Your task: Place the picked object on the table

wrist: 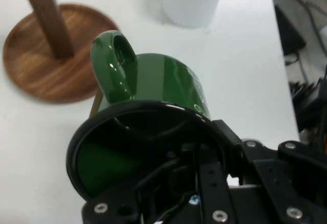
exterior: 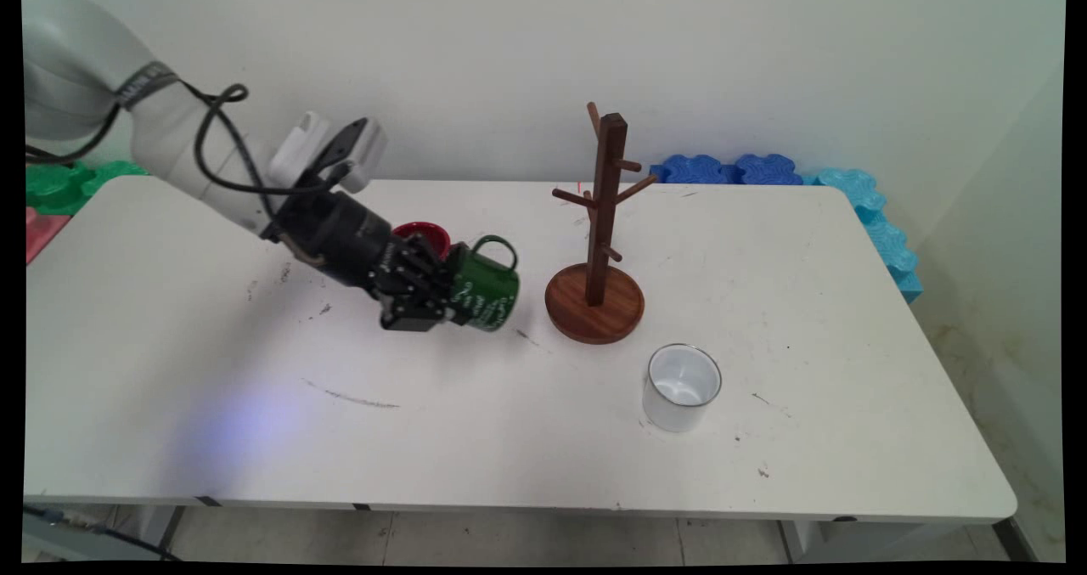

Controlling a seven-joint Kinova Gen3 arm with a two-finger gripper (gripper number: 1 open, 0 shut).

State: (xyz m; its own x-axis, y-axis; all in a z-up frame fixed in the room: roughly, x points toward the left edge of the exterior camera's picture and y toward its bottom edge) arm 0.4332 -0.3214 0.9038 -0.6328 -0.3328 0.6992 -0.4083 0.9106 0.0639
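Gripper (exterior: 425, 299) is clamped on the green mug's (exterior: 486, 290) rim, one finger inside, as I see from the hand view; mug tipped on its side, handle up, lifted just left of the rack (exterior: 596, 244). Red mug (exterior: 423, 237) sits behind it; white cup (exterior: 681, 386) stands in front of the rack, to its right.

Tool (wrist: 196, 157) clamped on the black rim of a green mug (wrist: 153, 88), one finger (wrist: 204, 170) reaching inside the mouth, the other outside the wall. Mug lies tilted on its side, mouth toward the camera, handle loop up. Past it at upper left, a round wooden base (wrist: 36, 65) with a dark upright post (wrist: 48, 17) on the white desk (wrist: 240, 70). At top centre, a white cup (wrist: 191, 4) with a metal rim, apart from the mug. Desk edge runs down the right side, with dark cables beyond it.
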